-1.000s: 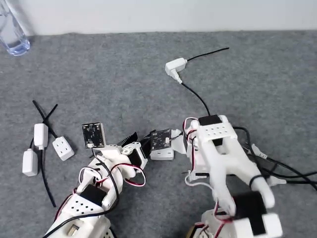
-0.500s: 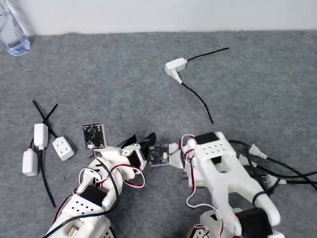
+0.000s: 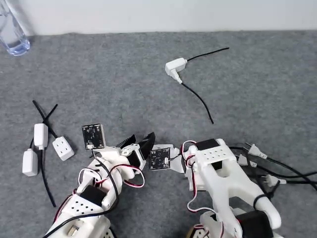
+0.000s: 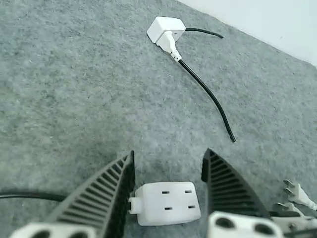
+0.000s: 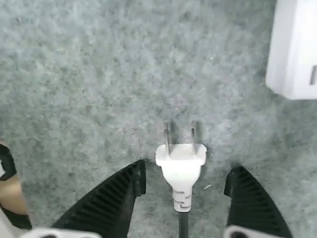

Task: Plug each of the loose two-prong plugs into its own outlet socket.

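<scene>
Left jaws are short of the outlet socket (image 4: 166,202), right jaws straddle a plug (image 5: 181,161).

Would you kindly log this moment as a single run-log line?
left gripper open, short of outlet block | right gripper open, straddling loose plug | status: plug not inserted

Speckled grey felt tabletop (image 3: 99,64), white plastic outlet block (image 4: 167,203), white two-prong plug (image 5: 181,163) on black cord (image 5: 183,227), black ribbed plastic fingers (image 4: 101,198), white arm shell (image 3: 223,173), red-and-black wiring (image 3: 130,181)

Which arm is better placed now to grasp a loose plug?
Right. The right gripper is open on both sides of a two-prong plug lying on the carpet; the left gripper is open short of the outlet block.
</scene>
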